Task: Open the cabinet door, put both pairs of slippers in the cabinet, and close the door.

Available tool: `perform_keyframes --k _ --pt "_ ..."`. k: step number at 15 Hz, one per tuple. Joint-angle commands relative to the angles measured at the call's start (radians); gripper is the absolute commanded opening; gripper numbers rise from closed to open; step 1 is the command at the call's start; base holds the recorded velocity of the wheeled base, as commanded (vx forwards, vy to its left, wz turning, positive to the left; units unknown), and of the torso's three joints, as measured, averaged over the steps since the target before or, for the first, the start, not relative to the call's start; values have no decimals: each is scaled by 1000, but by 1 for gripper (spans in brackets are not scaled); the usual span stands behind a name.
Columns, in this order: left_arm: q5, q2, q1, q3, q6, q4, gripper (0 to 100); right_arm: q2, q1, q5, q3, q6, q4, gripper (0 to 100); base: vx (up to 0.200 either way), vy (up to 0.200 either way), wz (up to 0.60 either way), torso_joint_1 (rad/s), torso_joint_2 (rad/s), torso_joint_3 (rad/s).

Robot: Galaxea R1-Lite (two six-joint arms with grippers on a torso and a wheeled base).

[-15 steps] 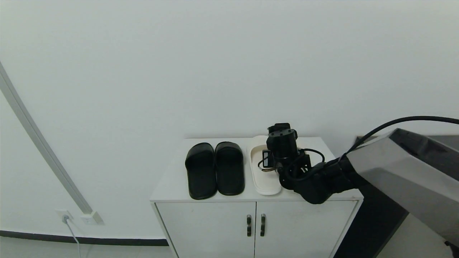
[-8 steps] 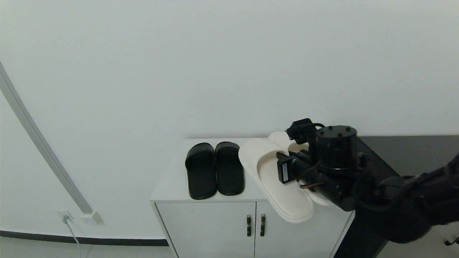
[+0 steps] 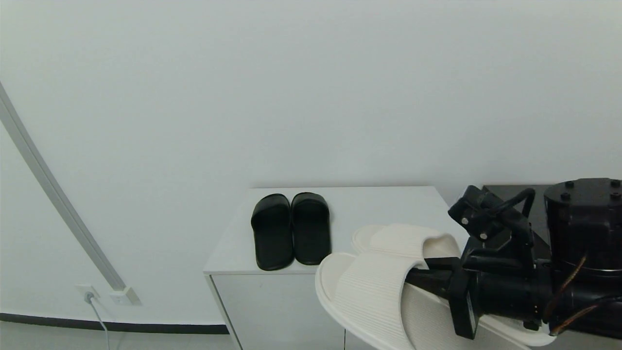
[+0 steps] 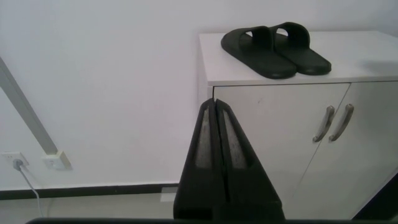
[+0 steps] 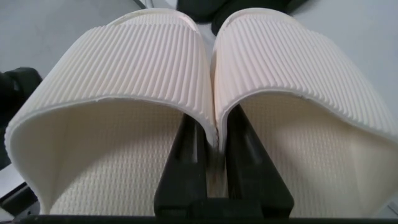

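White slippers (image 3: 374,291) in the right jaws partly hide the cabinet (image 3: 272,311) front.

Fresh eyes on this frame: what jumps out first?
The white slippers hang in the air before the cabinet's right half, pinched together by their inner edges in the right gripper. Next come the black slippers, side by side on the cabinet top, with the doors below them both closed.
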Motion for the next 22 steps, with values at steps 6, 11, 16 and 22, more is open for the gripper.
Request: perform_keyframes --k 6,11,16,22 --pt "-1 2 0 0 -1 0 0 -16 19 3 14 -3 -2 0 -100 0 0 4 0 2" --pt "-1 2 0 0 -1 0 0 -12 17 43 46 -16 -4 0 -160 0 0 -2 -2 5" --pt "-1 2 0 0 -1 0 0 15 17 41 49 -19 -5 0 0 0 0 0 0 0" --pt "1 2 -2 0 -2 0 0 7 14 39 60 -19 -5 0 0 0 0 -18 43 23"
